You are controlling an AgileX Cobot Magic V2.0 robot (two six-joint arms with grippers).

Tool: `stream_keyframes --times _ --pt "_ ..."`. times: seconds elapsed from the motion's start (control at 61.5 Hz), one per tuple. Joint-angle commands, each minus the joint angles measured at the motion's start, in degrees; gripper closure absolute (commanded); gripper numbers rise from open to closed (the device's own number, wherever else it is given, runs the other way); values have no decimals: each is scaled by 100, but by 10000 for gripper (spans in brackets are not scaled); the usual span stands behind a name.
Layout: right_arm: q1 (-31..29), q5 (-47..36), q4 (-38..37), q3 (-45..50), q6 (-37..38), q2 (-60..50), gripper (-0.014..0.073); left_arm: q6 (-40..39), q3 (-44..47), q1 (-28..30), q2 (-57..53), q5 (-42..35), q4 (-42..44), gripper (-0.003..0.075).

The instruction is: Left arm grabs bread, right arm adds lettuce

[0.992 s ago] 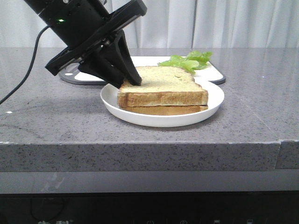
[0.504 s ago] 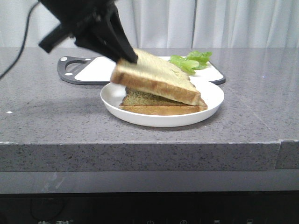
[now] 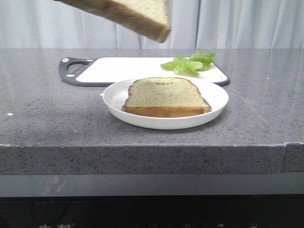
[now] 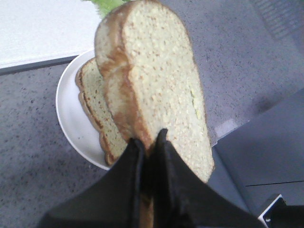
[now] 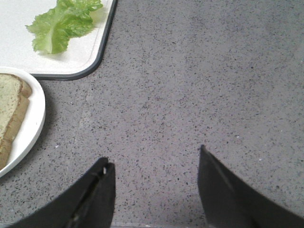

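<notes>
The bread, a thick pale slice with brown crust, hangs tilted at the top of the front view, high above the plate. My left gripper is shut on the bread at its crust edge. A thinner slice lies flat on the white plate. The lettuce, ruffled and light green, lies on the white cutting board behind the plate. My right gripper stands open over bare counter, to the right of the plate and the lettuce.
The grey speckled counter ends in a front edge close to the plate. The cutting board has a dark rim and a handle at its left end. White curtains hang behind the counter.
My left gripper has lifted the bread off the lower slice, up to the front view's top. The lower slice stays on the plate.
</notes>
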Motion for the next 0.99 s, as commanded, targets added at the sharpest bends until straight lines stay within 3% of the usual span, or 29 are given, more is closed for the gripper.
stream_keyframes --times 0.0,0.211,0.455,0.651,0.83,0.976 --pt "-9 -430 94 -253 -7 241 175 -10 225 169 -513 -320 -110 741" --pt "-9 -407 208 -699 -7 1189 176 -21 1043 910 -1258 -382 -16 741" --pt "-9 -339 746 -1619 -183 2504 176 1 1173 1033 -1478 -148 255 741" --pt "-33 25 2084 -2640 -1268 3665 176 1 1173 1033 -1478 -140 244 741" --pt "-453 311 3651 -3558 -2359 4623 176 1 1173 1033 -1478 -137 165 741" --pt "-486 380 4256 -4140 -2897 5228 176 1 1173 1033 -1478 -137 165 741"
